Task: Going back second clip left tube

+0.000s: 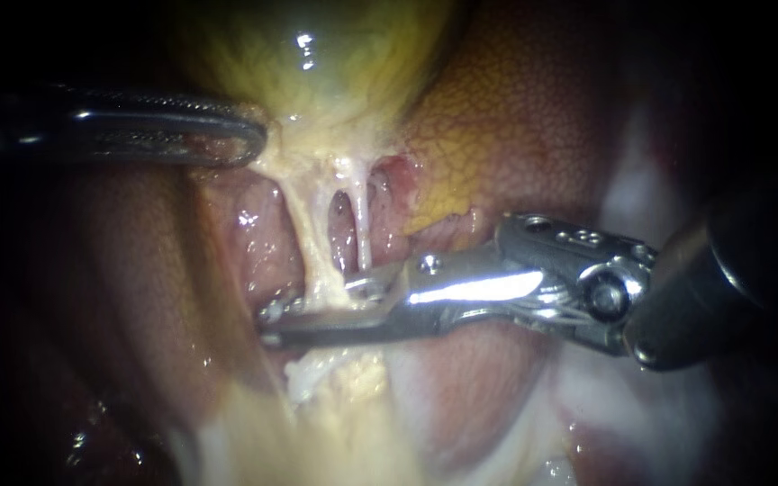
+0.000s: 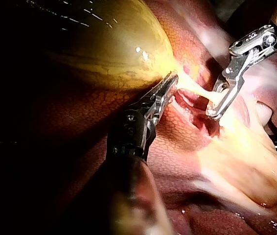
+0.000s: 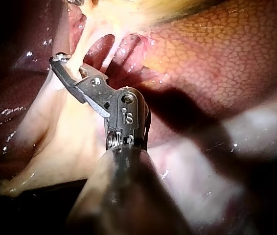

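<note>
The yellow-green gallbladder (image 1: 335, 63) narrows into two pale strands: a thick left tube (image 1: 303, 234) and a thin right tube (image 1: 362, 216). My right instrument (image 1: 269, 326) reaches in from the right and its jaws stand open, one on each side of the left tube low down, with a gap showing. A shiny bit (image 1: 366, 286) lies by the upper jaw; I cannot tell if it is a clip. My left instrument (image 1: 249, 135) is shut on the gallbladder's neck and holds it taut. The left wrist view shows both the left instrument (image 2: 170, 81) and the right instrument (image 2: 212, 113).
Mottled orange-brown liver (image 1: 524, 117) lies right of the tubes, and darker liver (image 1: 137, 288) lies to their left. Pale fatty tissue (image 1: 335, 396) spreads below the right instrument's jaws. In the right wrist view the liver (image 3: 226, 58) lies beside the right instrument (image 3: 57, 61).
</note>
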Tool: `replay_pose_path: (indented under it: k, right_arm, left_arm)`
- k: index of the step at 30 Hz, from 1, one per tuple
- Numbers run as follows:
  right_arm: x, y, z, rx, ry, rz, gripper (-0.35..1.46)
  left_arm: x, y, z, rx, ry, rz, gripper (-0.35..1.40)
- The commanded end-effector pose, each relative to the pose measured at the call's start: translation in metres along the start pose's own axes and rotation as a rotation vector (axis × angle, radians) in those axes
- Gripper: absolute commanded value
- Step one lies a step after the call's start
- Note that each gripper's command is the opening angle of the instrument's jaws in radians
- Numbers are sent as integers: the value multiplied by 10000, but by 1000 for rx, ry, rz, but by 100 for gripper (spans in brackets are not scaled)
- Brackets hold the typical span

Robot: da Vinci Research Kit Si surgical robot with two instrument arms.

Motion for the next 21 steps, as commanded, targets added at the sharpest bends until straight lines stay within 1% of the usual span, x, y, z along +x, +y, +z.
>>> replay_pose_path:
  k: [1, 2, 3, 5, 7, 10, 11, 12, 14, 16, 18, 21]
  right_arm:
    - [0, 1, 0, -1, 1, 3, -35]
    - [0, 1, 1, -1, 1, -9, -23]
    - [-1, 3, 3, -1, 0, -45, -6]
    - [-1, 7, 7, -1, -1, -117, 20]
    - [-3, 12, 10, -8, 1, -143, 31]
    - [-7, 18, 11, -34, 10, -242, 39]
    - [-8, 21, 11, -47, 9, -302, 41]
    - [-10, 23, 11, -60, 9, -339, 42]
    - [-12, 26, 8, -96, 7, -435, 45]
    - [-13, 26, 5, -122, -2, -493, 47]
    - [-13, 25, -1, -167, -30, -570, 49]
    - [-14, 21, -11, -207, -88, -642, 49]
  left_arm:
    - [0, 0, 0, 0, 0, 0, -35]
    - [0, 0, 0, 0, 0, 0, -35]
    - [0, 0, 0, 0, 0, 0, -35]
    - [0, 0, 0, 0, 0, 0, -35]
    - [0, 0, 0, 0, 0, 0, -35]
    - [0, 0, 0, 0, 0, 0, -35]
    - [0, 0, 0, 0, 0, 0, -35]
    - [0, 0, 0, 0, 0, 0, -35]
    - [0, 0, 0, 0, 0, 0, -35]
    - [0, 0, 0, 0, 0, 0, -35]
    - [0, 0, 0, 0, 0, 0, -35]
    - [0, 0, 0, 0, 0, 0, -35]
